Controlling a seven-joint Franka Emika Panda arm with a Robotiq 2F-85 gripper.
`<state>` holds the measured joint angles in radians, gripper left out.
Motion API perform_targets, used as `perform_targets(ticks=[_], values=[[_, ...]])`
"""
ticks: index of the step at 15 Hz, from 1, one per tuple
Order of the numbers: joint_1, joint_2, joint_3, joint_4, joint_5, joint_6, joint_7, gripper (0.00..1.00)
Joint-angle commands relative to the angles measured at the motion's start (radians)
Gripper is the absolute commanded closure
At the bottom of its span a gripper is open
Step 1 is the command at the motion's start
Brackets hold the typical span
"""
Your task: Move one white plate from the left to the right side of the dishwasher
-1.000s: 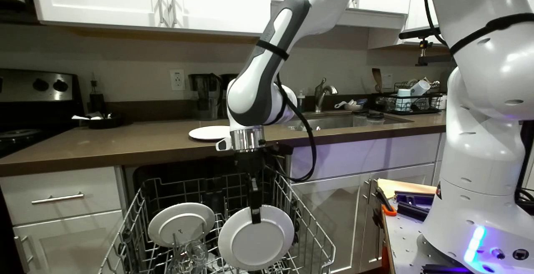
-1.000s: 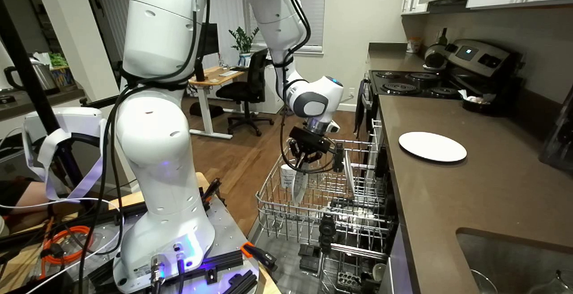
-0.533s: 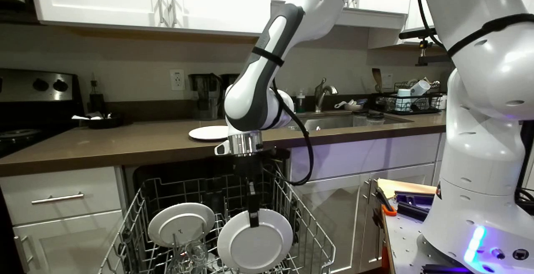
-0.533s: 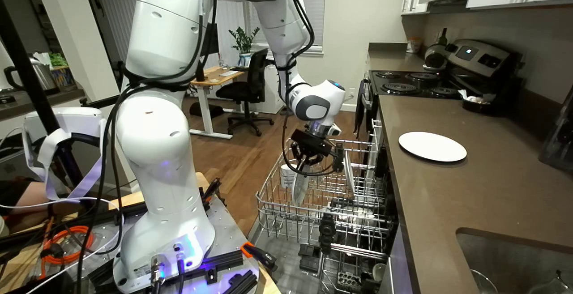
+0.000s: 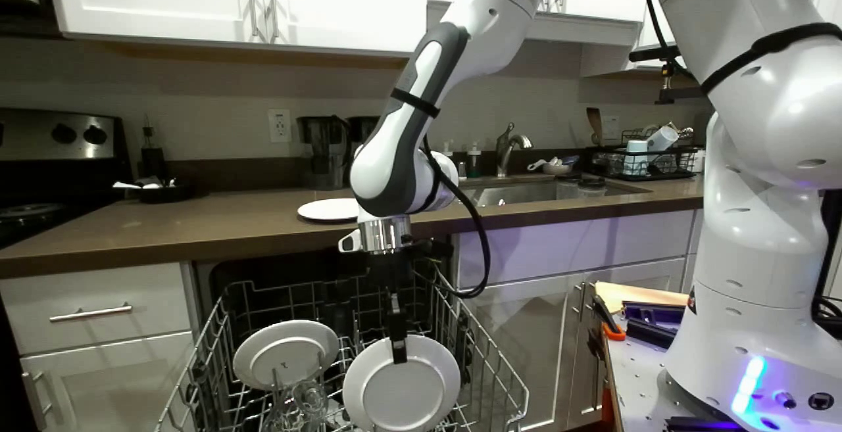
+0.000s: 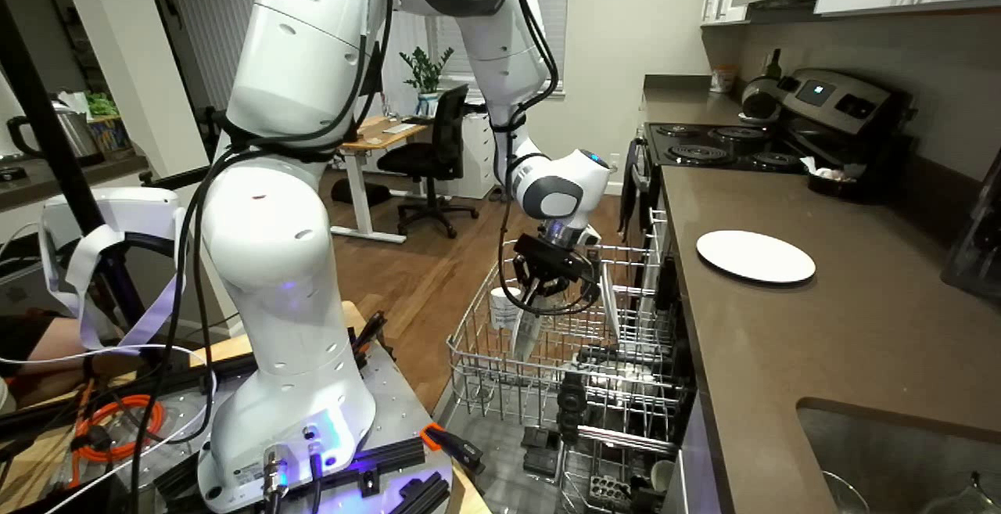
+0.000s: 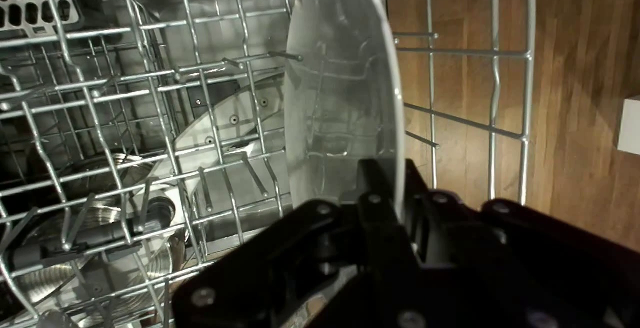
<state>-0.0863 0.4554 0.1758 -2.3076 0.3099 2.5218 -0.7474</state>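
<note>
Extending below the gripper (image 7: 392, 170), white plate (image 5: 401, 392), tilted, upper edge clamped between jaws

We count one white plate (image 5: 401, 398) in one gripper (image 7: 392, 175); one white plate (image 5: 279, 350) in one dishwasher (image 6: 508, 451); one white plate (image 6: 755, 256) on the counter (image 6: 860, 342); three altogether. We see one faucet (image 5: 505, 149); one office chair (image 6: 450, 138); four burners (image 6: 700, 154).

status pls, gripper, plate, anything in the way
Black two-fingered gripper shut on rim of round glossy white plate. Plate leaning near-upright inside dishwasher's pale grey wire rack; seated or not, can't tell. Tines close by, might snag it.
</note>
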Motion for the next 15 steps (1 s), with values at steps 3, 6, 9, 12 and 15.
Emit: perform_targets(ticks=[3,6,9,12,15], values=[[-0.008,0.078,0.019,0.049,-0.03,0.032,-0.003,0.91],[-0.007,0.085,0.016,0.052,-0.039,0.028,0.003,0.91],[-0.006,0.108,0.014,0.063,-0.053,0.025,0.01,0.91],[-0.01,0.134,0.015,0.076,-0.074,0.022,0.014,0.91],[-0.01,0.136,0.015,0.088,-0.082,0.015,0.02,0.91]])
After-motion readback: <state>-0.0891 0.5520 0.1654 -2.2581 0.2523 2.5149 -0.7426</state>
